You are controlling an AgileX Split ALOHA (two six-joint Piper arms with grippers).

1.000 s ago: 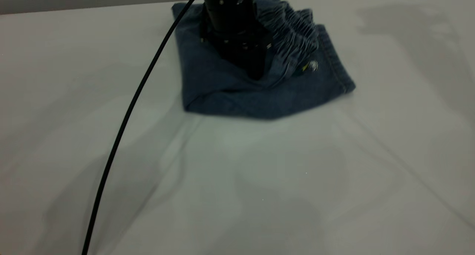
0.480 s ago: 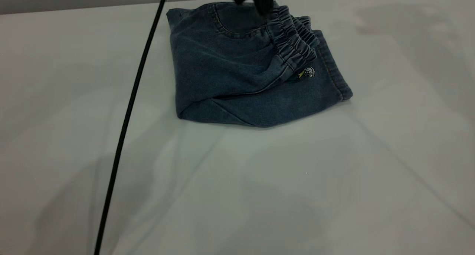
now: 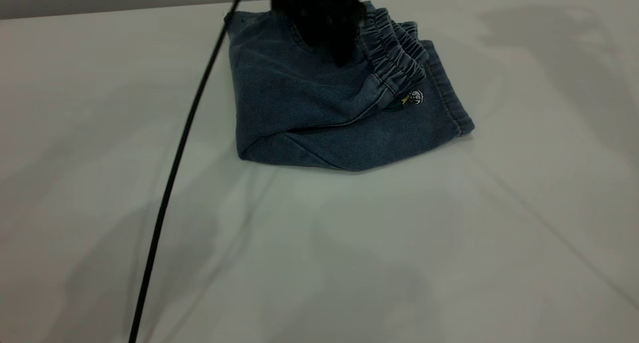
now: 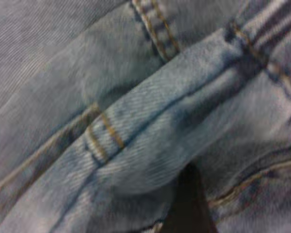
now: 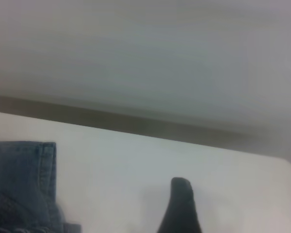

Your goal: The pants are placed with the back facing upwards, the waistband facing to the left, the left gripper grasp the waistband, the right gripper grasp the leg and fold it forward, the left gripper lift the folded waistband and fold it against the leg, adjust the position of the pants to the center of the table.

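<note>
Now folded pants [image 3: 324, 118] on the table [image 3: 349, 253], left gripper [image 3: 319, 18] above, jaws' state unclear.

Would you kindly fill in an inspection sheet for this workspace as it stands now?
Surface: white table, creased covering, shadows.
Job's things: pants folded into a compact bundle at the far middle; gathered waistband lies on top toward the right; a small print peeks out beneath it.
Clutter: nothing seen.
Grippers: left gripper low over the bundle's far part; right gripper beside the pants, off the table.
Cables: black cable runs from the left arm to the near edge.
Surroundings: dark strip beyond the table's far edge.
</note>
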